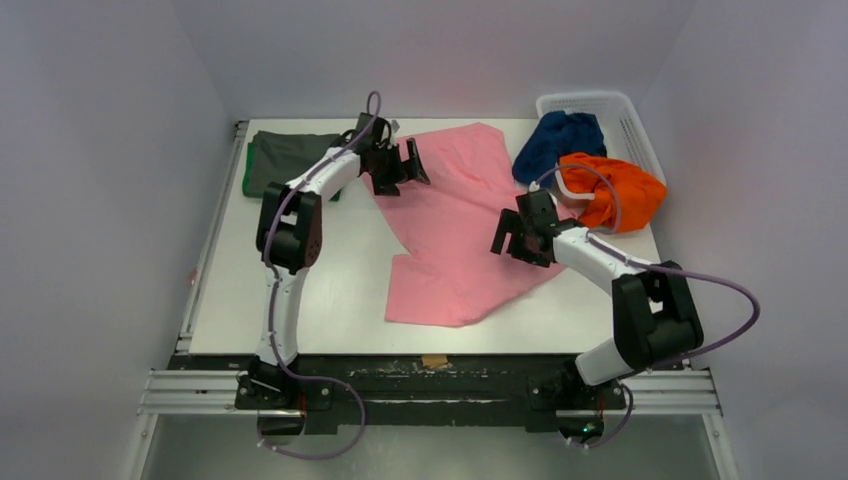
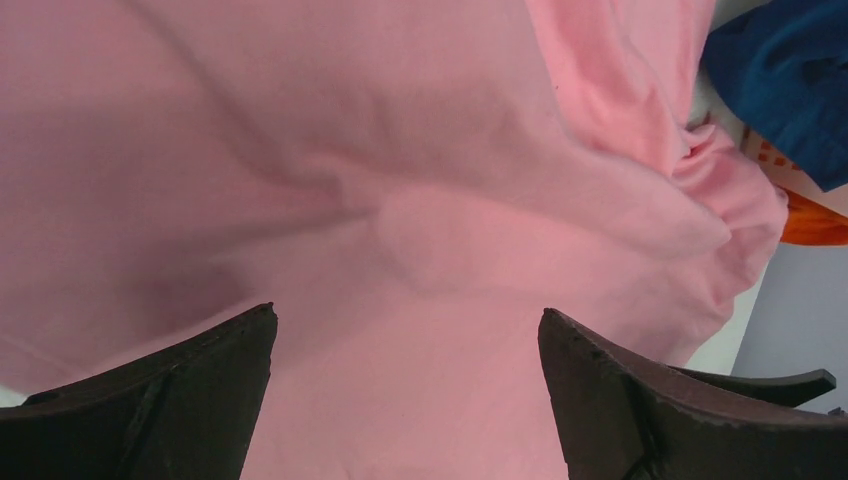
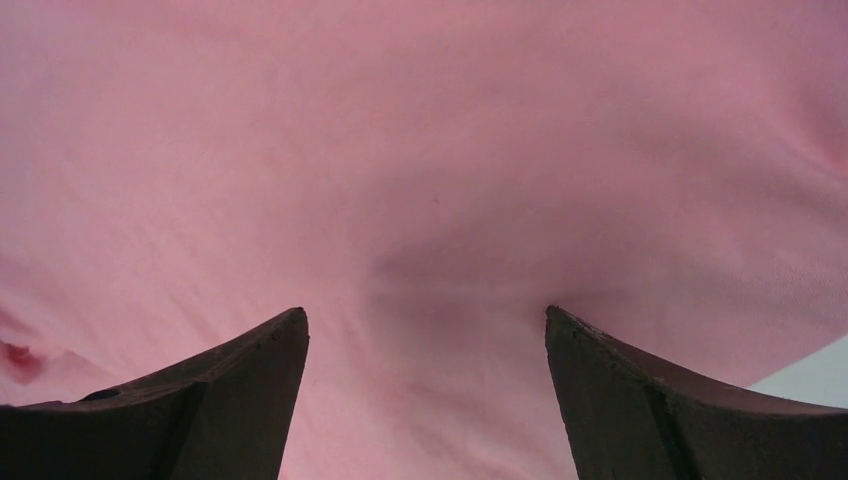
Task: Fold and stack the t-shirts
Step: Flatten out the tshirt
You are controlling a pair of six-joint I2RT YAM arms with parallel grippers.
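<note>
The white table fills the centre of the top view. On it you have the pink t-shirt spread out, lying at an angle from the upper middle of the frame down toward the lower centre, with a creased fold across it in the left wrist view.

The white mesh basket stands in the upper right corner. The navy blue t-shirt and the orange t-shirt are bunched at its near side, spilling over onto the table just beside the pink cloth. In the upper left the dark grey t-shirt lies folded, with a strip of the green t-shirt showing under its left edge.

Your left gripper stands over the upper left edge of the pink t-shirt. Its fingers are spread wide, with only pink cloth lying flat beyond the gap and nothing held. Your right gripper stands over the shirt's right side, and its fingers are likewise parted and empty, with the pink cloth filling that view. Whether either set of tips touches the fabric cannot be told.
</note>
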